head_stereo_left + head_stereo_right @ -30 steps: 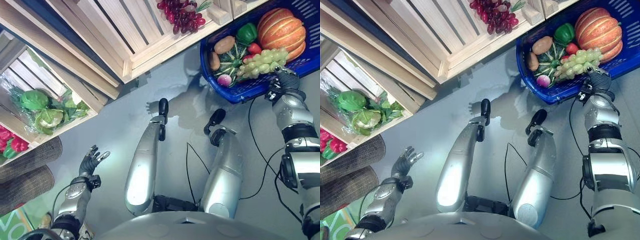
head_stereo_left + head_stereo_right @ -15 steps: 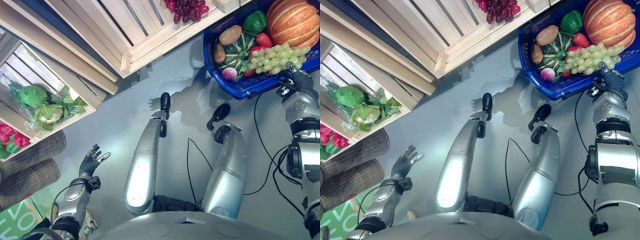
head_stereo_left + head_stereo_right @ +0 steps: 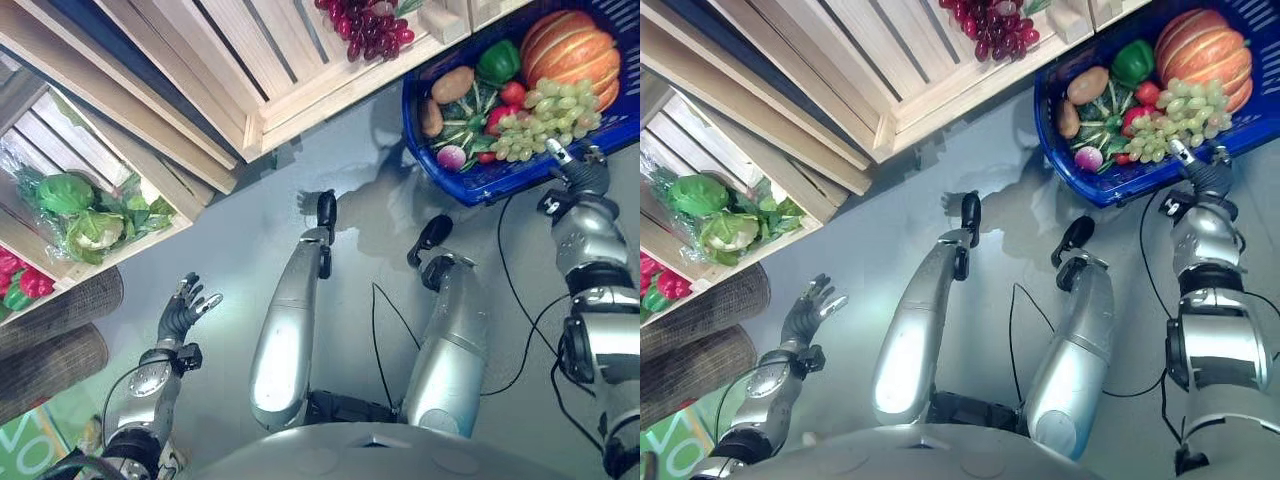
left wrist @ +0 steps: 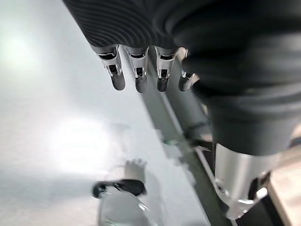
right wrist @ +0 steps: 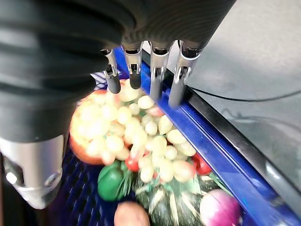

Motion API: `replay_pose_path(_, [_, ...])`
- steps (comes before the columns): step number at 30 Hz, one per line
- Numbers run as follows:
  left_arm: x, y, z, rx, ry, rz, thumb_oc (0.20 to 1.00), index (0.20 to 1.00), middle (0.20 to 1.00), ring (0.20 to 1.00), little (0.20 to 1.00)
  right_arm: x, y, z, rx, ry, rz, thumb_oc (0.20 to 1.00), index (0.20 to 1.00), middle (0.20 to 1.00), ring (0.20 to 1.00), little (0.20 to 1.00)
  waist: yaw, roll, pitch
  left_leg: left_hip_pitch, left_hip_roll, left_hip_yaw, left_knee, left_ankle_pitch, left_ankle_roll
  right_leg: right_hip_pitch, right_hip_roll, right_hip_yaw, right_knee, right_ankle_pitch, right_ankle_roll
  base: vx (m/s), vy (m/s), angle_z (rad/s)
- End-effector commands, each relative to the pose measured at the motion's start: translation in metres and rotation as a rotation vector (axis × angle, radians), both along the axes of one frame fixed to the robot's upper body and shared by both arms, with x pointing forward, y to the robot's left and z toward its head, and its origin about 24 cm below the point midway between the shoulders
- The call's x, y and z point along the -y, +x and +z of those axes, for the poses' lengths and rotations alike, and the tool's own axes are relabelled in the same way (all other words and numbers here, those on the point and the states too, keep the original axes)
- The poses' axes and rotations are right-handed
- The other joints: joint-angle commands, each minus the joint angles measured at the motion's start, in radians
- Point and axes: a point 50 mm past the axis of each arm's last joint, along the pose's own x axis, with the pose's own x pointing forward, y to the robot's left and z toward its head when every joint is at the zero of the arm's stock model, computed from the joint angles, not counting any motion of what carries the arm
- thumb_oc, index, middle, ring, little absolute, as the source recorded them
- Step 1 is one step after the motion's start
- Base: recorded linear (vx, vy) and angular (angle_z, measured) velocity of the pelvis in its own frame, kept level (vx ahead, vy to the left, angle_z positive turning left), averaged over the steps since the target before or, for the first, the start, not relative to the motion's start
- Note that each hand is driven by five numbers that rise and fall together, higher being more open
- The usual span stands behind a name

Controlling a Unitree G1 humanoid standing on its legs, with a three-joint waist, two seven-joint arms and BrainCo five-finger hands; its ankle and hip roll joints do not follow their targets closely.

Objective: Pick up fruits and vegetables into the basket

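- Right hand [image 3: 1198,172]: we see it at the near rim of the blue basket [image 3: 470,185], fingers straight and spread, holding nothing; the green grapes [image 3: 548,118] lie in the basket just beyond the fingertips.
- Left hand [image 3: 184,312]: we find it raised over the grey floor [image 3: 240,250], well away from the produce, fingers relaxed and empty.
- Basket contents: beside the grapes we note a ribbed pumpkin [image 3: 566,50], a green pepper [image 3: 496,62], a potato [image 3: 452,84], a dark green squash [image 3: 465,110] and a small radish [image 3: 451,156].
- Handling: we judge the red grapes [image 3: 365,28] on the wooden crate [image 3: 300,80] soft and loose, best cradled from beneath or taken near the stem; the cabbages [image 3: 80,215] in the lower crate [image 3: 150,200] look bulkier and call for a wide grasp.
- Obstacles: we expect the crate edges and slats to limit the approach.
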Motion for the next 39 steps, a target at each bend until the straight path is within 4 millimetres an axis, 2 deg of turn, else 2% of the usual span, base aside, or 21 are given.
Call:
replay_pose_path(1, [0.004,0.0,0.012,0.082,0.064,-0.043,1.0,1.0,1.0,1.0,1.0,0.006,-0.018,-0.006,-0.002,-0.139,0.02,1.0,1.0,1.0,1.0,1.0,-0.059,0.08,-0.048,0.046,0.017,0.012,-0.047,-0.04,0.023,0.088,0.048,0.006,-0.069,-0.01,0.054,-0.02,-0.002,-0.11])
replay_pose_path(4, [0.004,0.013,0.037,0.231,0.095,-0.041,1.0,1.0,1.0,1.0,1.0,-0.021,-0.028,-0.032,-0.016,-0.16,0.101,1.0,1.0,1.0,1.0,1.0,-0.085,0.038,-0.048,0.099,0.028,0.018,-0.069,-0.041,0.024,0.155,0.062,0.006,-0.119,0.01,0.066,-0.01,-0.008,-0.09])
replay_pose_path(7, [0.006,0.028,0.068,0.377,0.247,-0.039,1.0,1.0,1.0,1.0,1.0,-0.045,-0.042,-0.053,-0.027,-0.175,0.177,1.0,1.0,1.0,1.0,1.0,-0.107,0.002,-0.048,0.15,0.038,0.021,-0.09,-0.044,0.022,0.213,0.073,0.012,-0.164,0.027,0.079,0.0,-0.011,-0.11])
replay_pose_path(8, [0.007,0.028,0.071,0.397,0.26,-0.044,1.0,1.0,1.0,1.0,1.0,-0.046,-0.042,-0.054,-0.028,-0.181,0.182,1.0,1.0,1.0,1.0,1.0,-0.108,-0.001,-0.048,0.154,0.039,0.022,-0.093,-0.043,0.022,0.217,0.074,0.013,-0.168,0.028,0.08,-0.01,-0.007,-0.1])
replay_pose_path(10, [0.012,0.037,0.092,0.495,0.356,-0.055,1.0,1.0,1.0,1.0,1.0,-0.058,-0.049,-0.061,-0.037,-0.194,0.222,1.0,1.0,1.0,1.0,1.0,-0.121,-0.02,-0.048,0.188,0.043,0.026,-0.108,-0.044,0.021,0.257,0.081,0.017,-0.201,0.037,0.09,-0.04,-0.001,-0.08])
replay_pose_path(11, [0.016,0.041,0.107,0.574,0.433,-0.06,1.0,1.0,1.0,1.0,1.0,-0.064,-0.052,-0.064,-0.039,-0.208,0.248,1.0,1.0,1.0,1.0,1.0,-0.13,-0.03,-0.048,0.194,0.047,0.037,-0.127,-0.015,0.027,0.266,0.083,0.009,-0.229,0.068,0.085,-0.07,0.012,-0.13])
replay_pose_path(12, [0.02,0.043,0.117,0.631,0.497,-0.07,1.0,1.0,1.0,1.0,1.0,-0.068,-0.056,-0.067,-0.044,-0.217,0.265,1.0,1.0,1.0,1.0,1.0,-0.137,-0.038,-0.048,0.215,0.051,0.041,-0.133,-0.017,0.025,0.288,0.083,0.011,-0.24,0.07,0.089,-0.06,0.038,-0.24])
replay_pose_path(13, [0.026,0.047,0.13,0.707,0.674,-0.072,1.0,1.0,1.0,1.0,1.0,-0.078,-0.064,-0.073,-0.058,-0.231,0.314,1.0,1.0,1.0,1.0,1.0,-0.156,-0.053,-0.048,0.256,0.056,0.047,-0.145,-0.017,0.021,0.328,0.085,0.017,-0.263,0.077,0.096,0.02,0.039,-0.22])
replay_pose_path(14, [0.026,0.049,0.133,0.716,0.706,-0.074,1.0,1.0,1.0,1.0,1.0,-0.08,-0.065,-0.073,-0.063,-0.245,0.326,1.0,1.0,1.0,1.0,1.0,-0.161,-0.057,-0.048,0.267,0.058,0.05,-0.146,-0.017,0.02,0.338,0.085,0.018,-0.267,0.078,0.097,0.03,0.055,-0.2])
replay_pose_path(17, [0.025,0.057,0.144,0.778,1.06,-0.047,1.0,1.0,1.0,1.0,1.0,-0.085,-0.076,-0.073,-0.072,-0.267,0.39,1.0,1.0,1.0,1.0,1.0,-0.2,-0.076,-0.048,0.325,0.07,0.065,-0.15,-0.022,0.011,0.393,0.084,0.029,-0.293,0.086,0.107,0.03,0.066,-0.26])
replay_pose_path(21, [0.009,0.066,0.157,0.772,1.416,0.005,1.0,1.0,1.0,1.0,1.0,-0.081,-0.086,-0.069,-0.077,-0.287,0.438,1.0,1.0,1.0,1.0,1.0,-0.247,-0.086,-0.057,0.362,0.081,0.091,-0.143,-0.028,0.001,0.425,0.073,0.047,-0.313,0.095,0.117,0.03,0.105,-0.19])
replay_pose_path(23, [0.006,0.067,0.158,0.773,1.474,0.017,1.0,1.0,1.0,1.0,1.0,-0.081,-0.088,-0.068,-0.079,-0.294,0.448,1.0,1.0,1.0,1.0,1.0,-0.257,-0.086,-0.06,0.364,0.082,0.095,-0.139,-0.031,-0.001,0.425,0.071,0.051,-0.313,0.096,0.119,0.03,0.104,-0.16])
replay_pose_path(24, [0.001,0.073,0.165,0.779,1.651,0.046,1.0,1.0,1.0,1.0,1.0,-0.08,-0.09,-0.065,-0.08,-0.305,0.47,1.0,1.0,1.0,1.0,1.0,-0.28,-0.087,-0.064,0.364,0.087,0.11,-0.122,-0.041,-0.004,0.418,0.065,0.064,-0.307,0.096,0.122,0.03,0.114,-0.25])
replay_pose_path(28, [-0.016,0.089,0.178,0.66,1.905,0.057,1.0,1.0,1.0,1.0,1.0,-0.076,-0.09,-0.051,-0.071,-0.345,0.505,1.0,1.0,1.0,1.0,1.0,-0.33,-0.083,-0.056,0.349,0.096,0.139,-0.086,-0.055,-0.01,0.389,0.063,0.095,-0.291,0.097,0.125,0.03,0.121,-0.27])
replay_pose_path(39, [-0.035,0.118,0.191,0.422,2.159,0.05,1.0,1.0,1.0,1.0,1.0,-0.076,-0.085,-0.026,-0.031,-0.428,0.52,1.0,1.0,1.0,1.0,1.0,-0.402,-0.077,-0.048,0.248,0.105,0.178,-0.043,-0.068,-0.017,0.263,0.088,0.153,-0.265,0.098,0.124,0.02,0.067,-0.14])
